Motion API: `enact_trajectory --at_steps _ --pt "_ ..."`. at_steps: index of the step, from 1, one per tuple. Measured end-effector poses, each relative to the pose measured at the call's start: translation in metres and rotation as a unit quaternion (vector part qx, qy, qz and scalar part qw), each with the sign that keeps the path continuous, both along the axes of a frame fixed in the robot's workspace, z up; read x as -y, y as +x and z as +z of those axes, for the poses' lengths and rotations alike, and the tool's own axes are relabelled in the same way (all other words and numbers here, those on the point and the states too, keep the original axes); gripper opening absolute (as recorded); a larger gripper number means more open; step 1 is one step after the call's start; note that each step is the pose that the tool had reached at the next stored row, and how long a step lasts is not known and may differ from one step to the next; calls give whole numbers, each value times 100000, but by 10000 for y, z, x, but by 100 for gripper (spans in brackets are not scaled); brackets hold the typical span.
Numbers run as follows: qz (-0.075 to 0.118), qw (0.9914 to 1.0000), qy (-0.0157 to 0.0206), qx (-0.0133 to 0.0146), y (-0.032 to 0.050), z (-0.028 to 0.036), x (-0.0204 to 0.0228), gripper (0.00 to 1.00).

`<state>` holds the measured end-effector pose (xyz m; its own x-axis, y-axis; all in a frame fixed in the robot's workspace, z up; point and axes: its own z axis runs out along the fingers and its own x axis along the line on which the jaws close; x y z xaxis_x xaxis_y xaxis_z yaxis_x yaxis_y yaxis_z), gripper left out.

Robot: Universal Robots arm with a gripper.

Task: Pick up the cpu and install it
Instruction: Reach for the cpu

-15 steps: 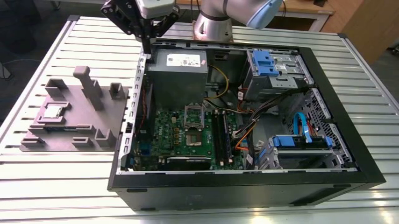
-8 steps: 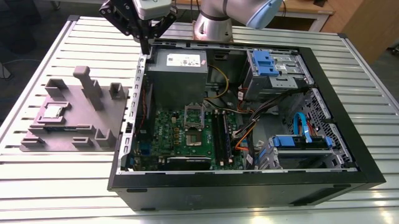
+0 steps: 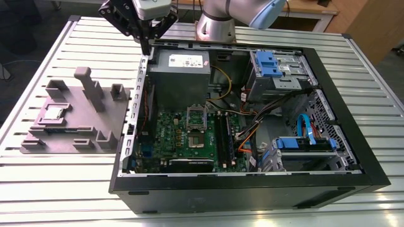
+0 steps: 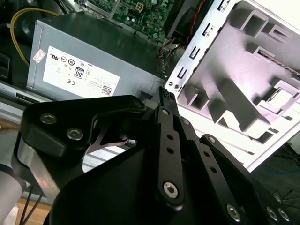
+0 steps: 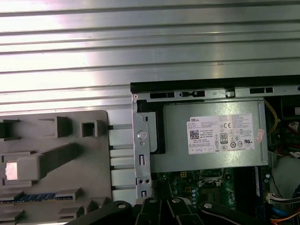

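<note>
The cpu (image 3: 54, 112) is a small silvery square lying in a pocket of the grey holder block (image 3: 82, 118), on the table at the exterior view's left of the open computer case (image 3: 252, 184). Both wrist views show it too, as a pale square: cpu (image 5: 10, 171), cpu (image 4: 282, 95). My gripper (image 3: 146, 46) hangs above the case's far corner, by the power supply (image 3: 180, 66) and well away from the cpu. Its black fingers (image 4: 166, 101) are shut with nothing between them. The motherboard's socket (image 3: 197, 140) lies uncovered, its retention frame (image 3: 196, 115) flipped up.
The case holds the green motherboard (image 3: 189, 146), black memory sticks (image 3: 226, 137), blue drive cages (image 3: 275, 66), and loose cables (image 3: 252, 125). Its metal wall (image 5: 142, 150) stands between the holder block (image 5: 51, 164) and the power supply (image 5: 211, 136). Ribbed aluminium table (image 3: 63, 189) surrounds everything.
</note>
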<state>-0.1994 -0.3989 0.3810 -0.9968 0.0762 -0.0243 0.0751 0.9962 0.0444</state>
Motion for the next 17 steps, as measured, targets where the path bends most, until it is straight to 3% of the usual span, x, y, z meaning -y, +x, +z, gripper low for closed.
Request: enact_trajectory --at_steps 17 --pt "1 100000 0 -48 -25 -17 0 10"
